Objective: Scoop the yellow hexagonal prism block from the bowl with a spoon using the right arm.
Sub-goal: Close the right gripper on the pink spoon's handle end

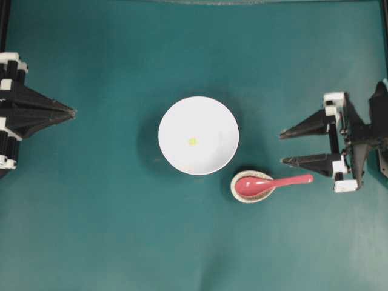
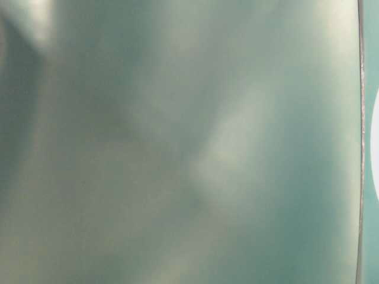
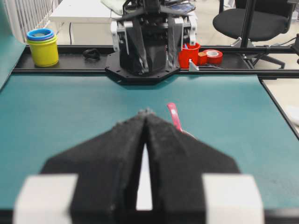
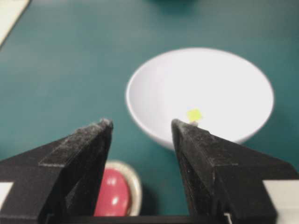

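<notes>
A: Lying near the middle of the bowl (image 1: 198, 135) is the yellow hexagonal prism block (image 1: 192, 141), seen from overhead as a small bright speck on the white glaze; the bowl itself is set on the teal table (image 1: 91, 230) at about its centre.

B: Where is the spoon (image 1: 271, 182) found?

A: Its pink-red scoop is cradled in a small speckled dish (image 1: 252, 187), just beside the bowl's rim on the side nearer the right gripper (image 1: 281, 147). The handle is pointed toward that gripper, and its tip is seen close to the lower finger, though contact cannot be made out.

B: How are the grippers held?

A: The right gripper's jaws are spread apart with nothing between them; through the gap in its wrist view the bowl, the block (image 4: 194, 114) and part of the spoon's scoop (image 4: 111, 196) are framed. The left gripper (image 1: 74, 112) is kept well apart from the bowl at the table's left edge, its fingers pressed together to a point and nothing gripped. Only a blurred teal surface, a thin sharp edge and a sliver of the white bowl are shown at table level.
</notes>
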`<state>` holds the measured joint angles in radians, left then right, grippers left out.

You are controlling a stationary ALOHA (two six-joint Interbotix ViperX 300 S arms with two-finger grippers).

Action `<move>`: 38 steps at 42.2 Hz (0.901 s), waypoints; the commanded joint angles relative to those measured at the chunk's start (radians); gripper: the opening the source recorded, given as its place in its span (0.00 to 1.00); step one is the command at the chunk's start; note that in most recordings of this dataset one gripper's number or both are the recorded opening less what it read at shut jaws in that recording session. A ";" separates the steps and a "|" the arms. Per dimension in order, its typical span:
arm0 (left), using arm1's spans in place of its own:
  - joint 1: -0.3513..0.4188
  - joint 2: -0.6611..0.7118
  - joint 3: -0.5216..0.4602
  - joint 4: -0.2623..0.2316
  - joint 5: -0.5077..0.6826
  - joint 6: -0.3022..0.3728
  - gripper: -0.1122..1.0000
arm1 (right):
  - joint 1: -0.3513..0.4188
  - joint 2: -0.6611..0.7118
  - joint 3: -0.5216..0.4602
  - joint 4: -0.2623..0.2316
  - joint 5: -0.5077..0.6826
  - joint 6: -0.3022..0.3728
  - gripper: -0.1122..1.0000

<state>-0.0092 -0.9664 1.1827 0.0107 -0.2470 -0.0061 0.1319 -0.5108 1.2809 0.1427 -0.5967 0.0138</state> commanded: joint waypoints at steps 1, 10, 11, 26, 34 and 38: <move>-0.003 0.005 -0.014 0.002 -0.005 -0.002 0.10 | 0.038 0.052 0.008 0.044 -0.074 -0.003 0.62; -0.002 0.005 -0.015 0.003 -0.005 -0.002 0.10 | 0.138 0.201 0.032 0.146 -0.212 -0.003 0.62; -0.003 0.005 -0.014 0.003 -0.003 -0.002 0.10 | 0.147 0.215 0.034 0.153 -0.224 -0.003 0.62; -0.002 0.006 -0.014 0.003 -0.003 -0.002 0.10 | 0.298 0.433 0.054 0.295 -0.411 0.002 0.62; -0.002 0.005 -0.014 0.003 -0.002 -0.002 0.10 | 0.324 0.520 0.052 0.304 -0.437 0.064 0.62; -0.002 0.006 -0.014 0.002 -0.003 -0.002 0.10 | 0.331 0.558 0.048 0.304 -0.448 0.084 0.62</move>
<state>-0.0107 -0.9664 1.1827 0.0107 -0.2439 -0.0061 0.4541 0.0337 1.3376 0.4433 -1.0278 0.0890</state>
